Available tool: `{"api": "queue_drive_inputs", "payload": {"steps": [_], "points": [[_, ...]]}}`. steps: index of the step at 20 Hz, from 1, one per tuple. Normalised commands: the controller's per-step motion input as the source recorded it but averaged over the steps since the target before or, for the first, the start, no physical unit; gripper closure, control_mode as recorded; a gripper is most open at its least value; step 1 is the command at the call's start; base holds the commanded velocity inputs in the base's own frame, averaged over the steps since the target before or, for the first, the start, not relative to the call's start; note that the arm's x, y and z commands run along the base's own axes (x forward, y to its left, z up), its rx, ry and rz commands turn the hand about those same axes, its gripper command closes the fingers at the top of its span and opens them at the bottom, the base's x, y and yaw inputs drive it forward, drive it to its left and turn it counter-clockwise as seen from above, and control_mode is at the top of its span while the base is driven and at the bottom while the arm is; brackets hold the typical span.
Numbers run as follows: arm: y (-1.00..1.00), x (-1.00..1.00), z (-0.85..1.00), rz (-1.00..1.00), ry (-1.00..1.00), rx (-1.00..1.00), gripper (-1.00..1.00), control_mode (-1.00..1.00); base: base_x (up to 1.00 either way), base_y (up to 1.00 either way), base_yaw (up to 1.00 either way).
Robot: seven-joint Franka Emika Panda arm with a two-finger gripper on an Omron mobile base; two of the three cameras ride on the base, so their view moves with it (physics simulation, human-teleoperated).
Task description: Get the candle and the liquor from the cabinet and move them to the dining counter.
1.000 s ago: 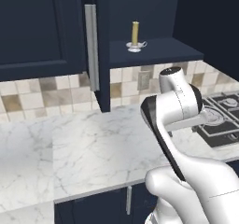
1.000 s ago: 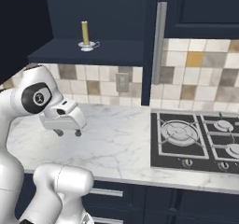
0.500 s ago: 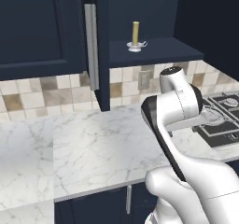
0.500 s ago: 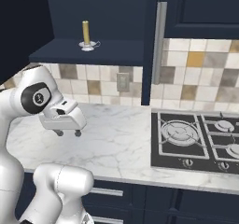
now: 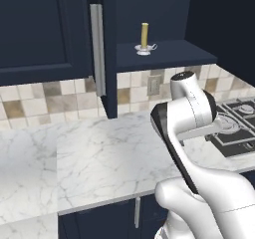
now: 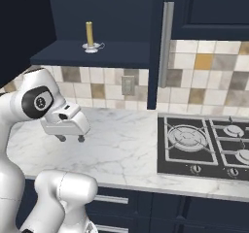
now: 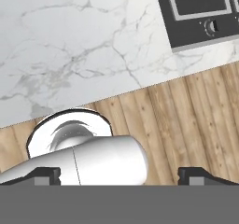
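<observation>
1. Candle [image 5: 144,37] is standing on the open cabinet [image 5: 164,54] shelf, upper centre of the frame — liquor unseen.
2. Tool [image 6: 71,138] is hanging spread wide and empty over the desk [image 6: 116,149], lower left.
3. Reach is only starting — the arm needs raising toward the candle.

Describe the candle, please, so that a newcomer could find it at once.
Look at the open navy wall cabinet above the tiled backsplash. On its bottom shelf stands the candle: a pale-yellow stick in a small white saucer holder, the one pale thing against dark blue.
</observation>
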Motion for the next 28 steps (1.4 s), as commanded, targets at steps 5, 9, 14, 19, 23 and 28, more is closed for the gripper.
{"api": "queue_drive_inputs", "payload": {"steps": [5, 9, 14, 19, 23, 28], "points": [[0.0, 0.0, 0.0, 0.0, 0.0, 0.0, -1.0, 1.0, 0.0, 0.0, 0.0], [0.04, -0.01, 0.07, 0.01, -0.07, 0.0, -1.0, -1.0, 0.0, 0.0, 0.0], [0.08, -0.01, 0.21, 0.07, -0.14, 0.0, -1.0, -1.0, 0.0, 0.0, 0.0], [0.13, 0.0, 0.26, 0.06, -0.1, 0.0, -1.0, -1.0, 0.0, 0.0, 0.0], [0.17, 0.0, 0.33, 0.09, -0.16, 0.0, -1.0, -1.0, 0.0, 0.0, 0.0], [0.17, 0.0, 0.35, 0.1, -0.24, 0.0, -1.0, -1.0, 0.0, 0.0, 0.0]]}}
